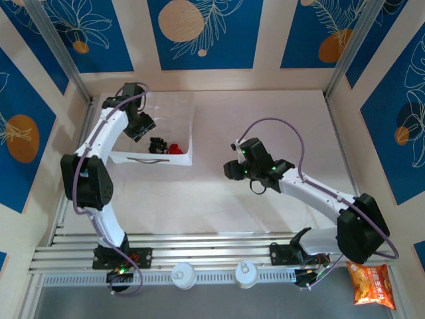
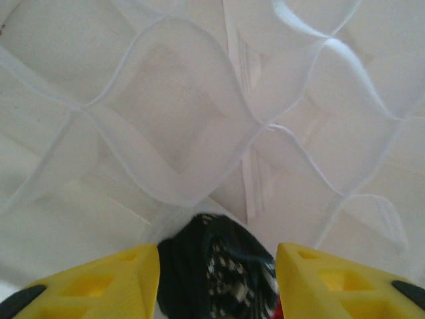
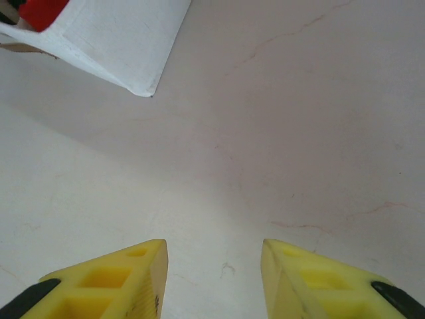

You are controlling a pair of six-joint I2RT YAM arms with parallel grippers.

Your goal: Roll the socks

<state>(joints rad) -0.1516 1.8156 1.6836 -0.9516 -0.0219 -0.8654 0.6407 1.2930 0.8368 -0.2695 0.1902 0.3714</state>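
Observation:
The socks sit rolled together in the white tray (image 1: 188, 158): a black and grey bundle (image 1: 158, 145) with the red sock (image 1: 174, 148) at its right. In the left wrist view the dark patterned roll (image 2: 222, 266) shows between my yellow fingers (image 2: 106, 282), with a sliver of red at its lower right. My left gripper (image 1: 145, 133) stands open just behind the roll, its jaws apart but not around it. My right gripper (image 1: 234, 167) hangs open over the bare table, nothing between its fingertips (image 3: 129, 279). The red sock (image 3: 41, 12) peeks over the tray's corner (image 3: 126, 50).
The tray holds soft white honeycomb cells (image 2: 179, 126). An orange snack bag (image 1: 370, 284) lies at the near right, past the rail. Two white round caps (image 1: 183, 274) (image 1: 246, 274) sit on the front rail. Patterned walls close in the table on three sides.

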